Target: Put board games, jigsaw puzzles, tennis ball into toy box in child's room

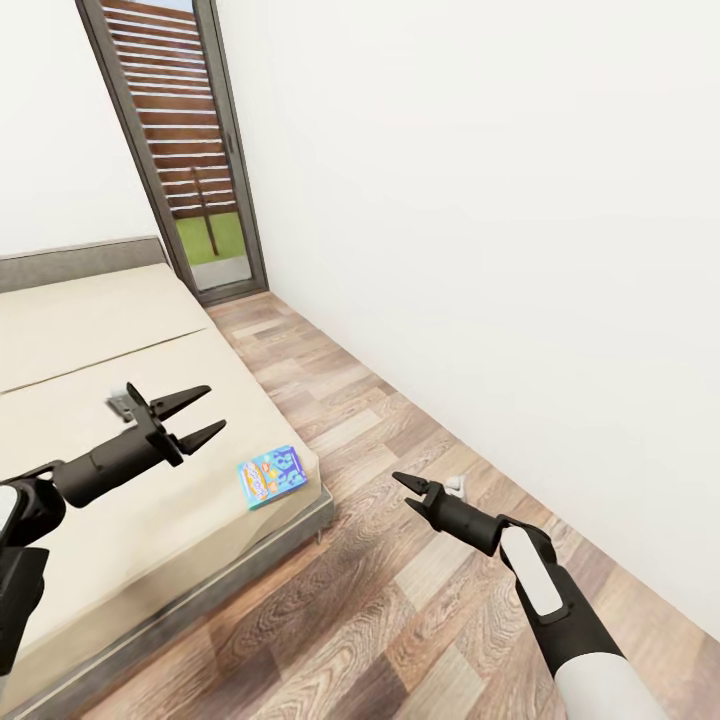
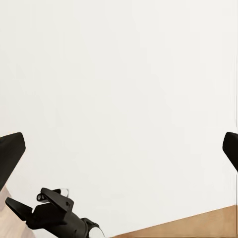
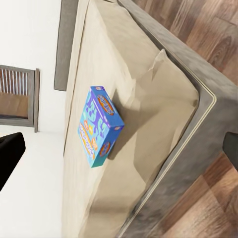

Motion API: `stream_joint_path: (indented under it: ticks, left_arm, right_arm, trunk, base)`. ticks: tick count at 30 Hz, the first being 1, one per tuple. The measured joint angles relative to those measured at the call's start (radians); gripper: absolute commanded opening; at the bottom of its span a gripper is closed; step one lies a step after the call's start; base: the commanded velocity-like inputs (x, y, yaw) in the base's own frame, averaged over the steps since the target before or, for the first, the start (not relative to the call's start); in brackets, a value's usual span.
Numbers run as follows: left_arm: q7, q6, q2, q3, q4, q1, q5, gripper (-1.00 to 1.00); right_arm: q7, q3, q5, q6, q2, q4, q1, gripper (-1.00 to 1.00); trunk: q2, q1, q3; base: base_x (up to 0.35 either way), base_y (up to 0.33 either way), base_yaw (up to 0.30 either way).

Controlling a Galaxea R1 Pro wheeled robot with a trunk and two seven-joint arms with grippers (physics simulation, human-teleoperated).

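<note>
A small blue board game [image 1: 272, 476] with a bright printed cover lies flat on the cream mattress of the bed [image 1: 120, 330], close to its near right corner. The right wrist view shows the same board game [image 3: 99, 127], a little in from the grey frame. My left gripper [image 1: 214, 407] hovers open over the mattress, left of the game and apart from it. Over the wood floor to the right of the bed corner, my right gripper [image 1: 400, 490] is open, pointing toward the game. Both are empty. The table, toy box, jigsaw puzzles and tennis ball are out of view.
A white wall [image 1: 500, 200] runs along the right. A strip of wood floor [image 1: 400, 620] lies between it and the bed. A tall glazed door [image 1: 190, 150] with a slatted screen stands at the back. The left wrist view faces the wall with my right gripper [image 2: 52, 208] low in it.
</note>
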Motion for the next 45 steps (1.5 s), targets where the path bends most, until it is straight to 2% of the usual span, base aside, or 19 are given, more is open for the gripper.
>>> stream_joint_path:
  ticks: [5,41,45]
  left_arm:
    - [0.000,-0.001,0.002,-0.006,0.000,-0.001,0.010,1.00]
    - [0.002,-0.001,0.006,-0.015,0.000,-0.002,0.020,1.00]
    - [0.002,-0.001,0.006,-0.015,0.000,-0.002,0.020,1.00]
  right_arm:
    - [-0.002,0.001,-0.002,0.000,-0.001,-0.002,0.000,1.00]
    - [-0.002,-0.002,-0.007,0.002,-0.009,-0.011,0.000,1.00]
    - [-0.002,-0.002,-0.007,0.007,-0.009,-0.011,0.000,1.00]
  trunk:
    - [0.000,0.000,0.000]
    - [-0.252,0.138,-0.113]
    - [-0.253,0.140,-0.128]
  base:
    - [0.000,0.000,0.000]
    - [0.000,0.000,0.000]
    - [0.000,0.000,0.004]
